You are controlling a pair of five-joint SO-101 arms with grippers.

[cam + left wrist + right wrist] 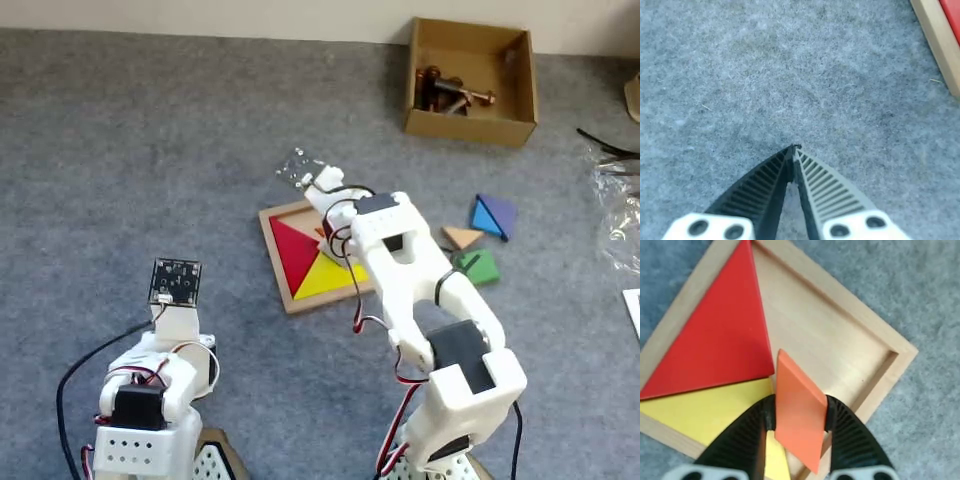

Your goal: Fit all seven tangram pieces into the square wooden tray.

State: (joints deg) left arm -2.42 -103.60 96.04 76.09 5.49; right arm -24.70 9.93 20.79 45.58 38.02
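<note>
The square wooden tray (283, 268) lies mid-table with a red triangle (295, 250) and a yellow triangle (328, 278) in it. My right gripper (800, 407) hangs over the tray, shut on an orange parallelogram (795, 385) that is tilted above the bare tray floor (830, 335), beside the red triangle (715, 345) and the yellow triangle (705, 410). A blue triangle (486, 216), a purple piece (503, 211), a tan triangle (461, 237) and a green piece (478, 267) lie loose to the tray's right. My left gripper (792, 150) is shut and empty over the carpet, left of the tray's rim (937, 45).
A cardboard box (470, 125) with brown wooden items stands at the back right. Clear plastic wrapping (620, 200) lies at the right edge. Grey carpet covers the table. The left arm's base (150, 410) sits at the front left.
</note>
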